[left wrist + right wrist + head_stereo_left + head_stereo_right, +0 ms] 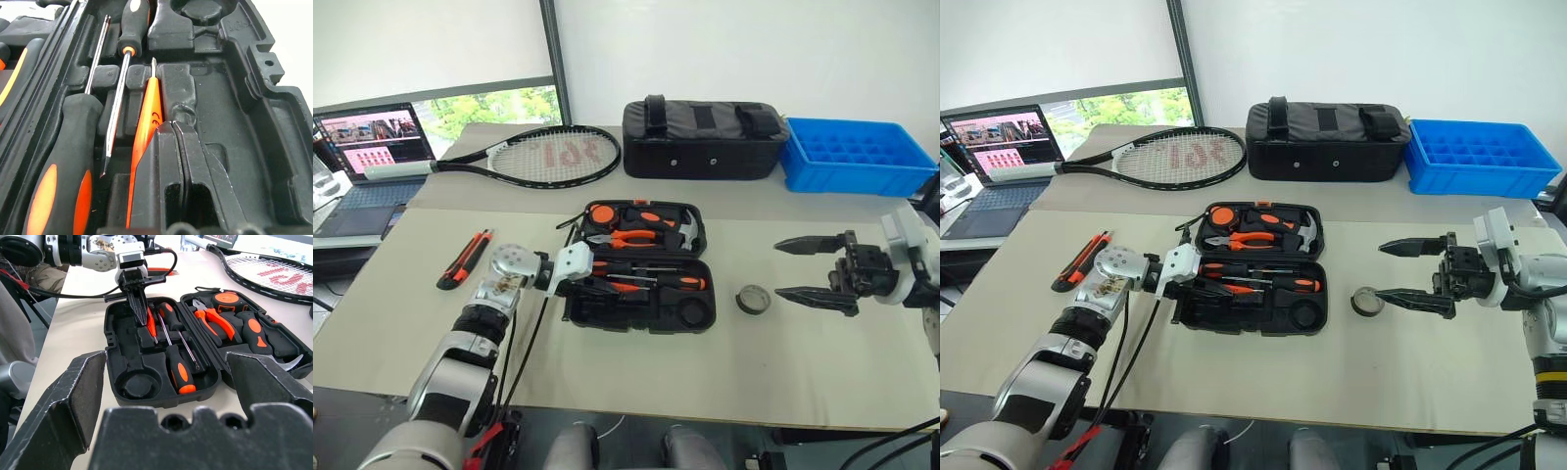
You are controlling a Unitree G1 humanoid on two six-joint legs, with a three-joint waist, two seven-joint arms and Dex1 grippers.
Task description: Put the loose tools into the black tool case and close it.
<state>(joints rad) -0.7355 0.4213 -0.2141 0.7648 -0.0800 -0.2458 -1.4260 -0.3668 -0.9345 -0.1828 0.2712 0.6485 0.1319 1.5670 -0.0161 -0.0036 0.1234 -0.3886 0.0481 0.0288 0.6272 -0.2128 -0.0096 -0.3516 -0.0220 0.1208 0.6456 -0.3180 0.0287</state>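
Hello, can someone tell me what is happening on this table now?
The robot is packing an open black tool case. Its left gripper, shut, is down inside the case beside a small orange screwdriver. The right gripper hangs open near a tape roll. A utility knife lies outside the case.

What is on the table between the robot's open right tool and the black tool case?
The small tape roll lies there, between the right tool and the open tool case, seen from the head views.

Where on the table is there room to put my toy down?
Bare table lies in front of the black tool case and tape roll. More lies between the utility knife and the case. It's crowded at the back: racket, black bag, blue tray.
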